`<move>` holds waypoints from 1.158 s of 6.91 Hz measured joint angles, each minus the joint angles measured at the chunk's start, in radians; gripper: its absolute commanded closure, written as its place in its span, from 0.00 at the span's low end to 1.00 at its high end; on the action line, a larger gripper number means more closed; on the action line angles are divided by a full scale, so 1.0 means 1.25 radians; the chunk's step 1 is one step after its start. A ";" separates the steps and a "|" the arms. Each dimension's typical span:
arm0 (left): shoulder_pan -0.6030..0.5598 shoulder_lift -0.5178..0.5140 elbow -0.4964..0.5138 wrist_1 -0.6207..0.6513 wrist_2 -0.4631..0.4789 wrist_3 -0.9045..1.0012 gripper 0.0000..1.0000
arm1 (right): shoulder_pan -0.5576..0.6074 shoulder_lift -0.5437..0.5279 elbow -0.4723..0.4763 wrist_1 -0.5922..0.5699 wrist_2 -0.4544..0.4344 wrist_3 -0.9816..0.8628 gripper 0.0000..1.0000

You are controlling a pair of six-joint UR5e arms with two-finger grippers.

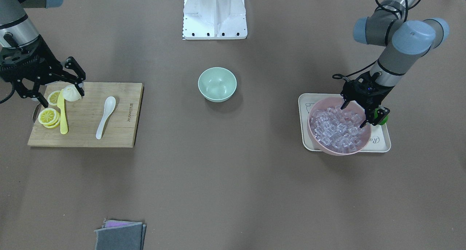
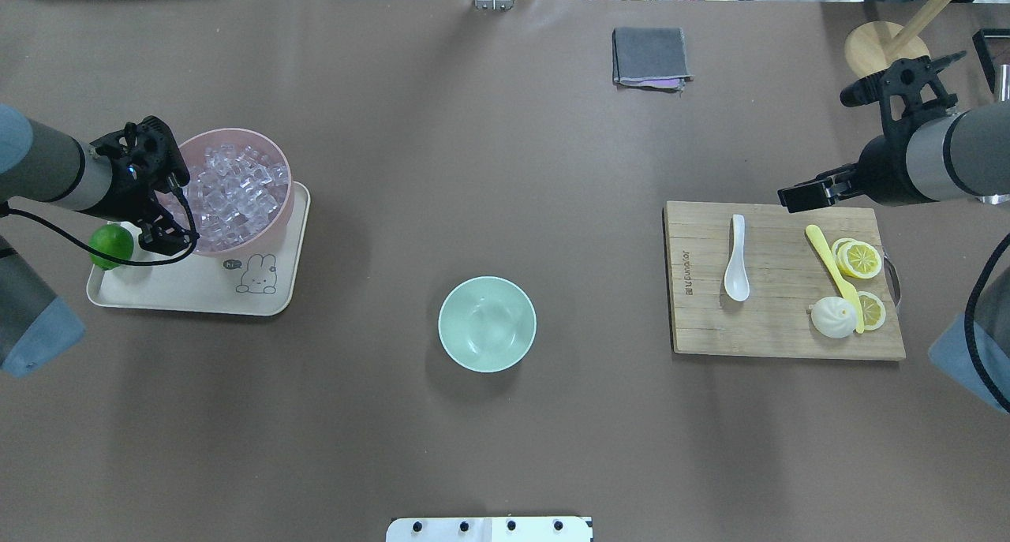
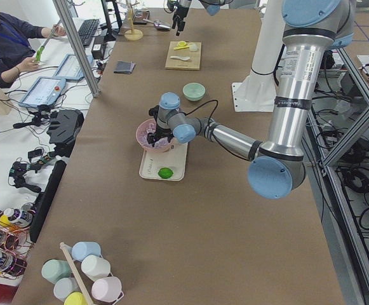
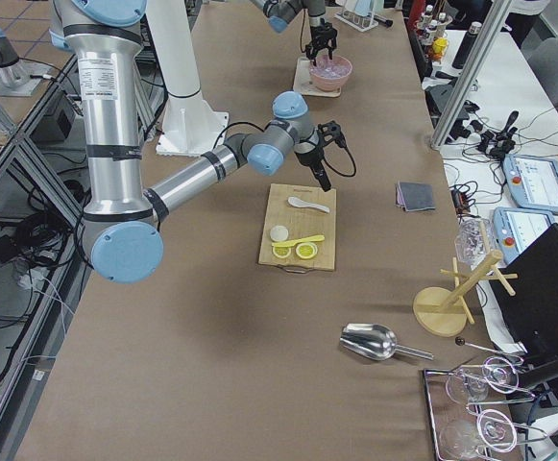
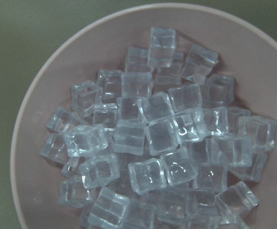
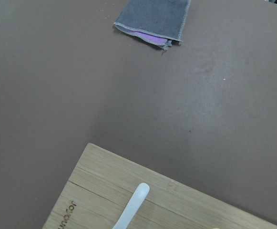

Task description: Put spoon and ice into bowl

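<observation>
Brown table (image 1: 233,177), left hand (image 1: 354,115) above ice (image 1: 333,131)

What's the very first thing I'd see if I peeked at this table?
Probably the pink bowl heaped with glassy ice cubes, on a cream tray on the robot's left, with the left tool open right over it. Next come the bright yellow lemon slices and knife beside the white spoon on the wooden board on its right. The empty mint-green bowl sits midway between them.
</observation>
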 measured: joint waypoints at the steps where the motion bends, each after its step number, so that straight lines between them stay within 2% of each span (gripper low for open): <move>1: 0.001 0.002 0.001 0.000 0.000 0.000 0.12 | 0.000 0.000 0.000 0.000 0.000 0.000 0.00; 3: 0.001 0.003 0.003 0.002 -0.001 0.000 0.21 | -0.002 0.000 0.000 0.000 0.000 0.000 0.00; 8: 0.001 -0.003 0.009 0.017 -0.002 0.000 0.54 | -0.003 0.001 0.000 0.001 0.000 0.000 0.00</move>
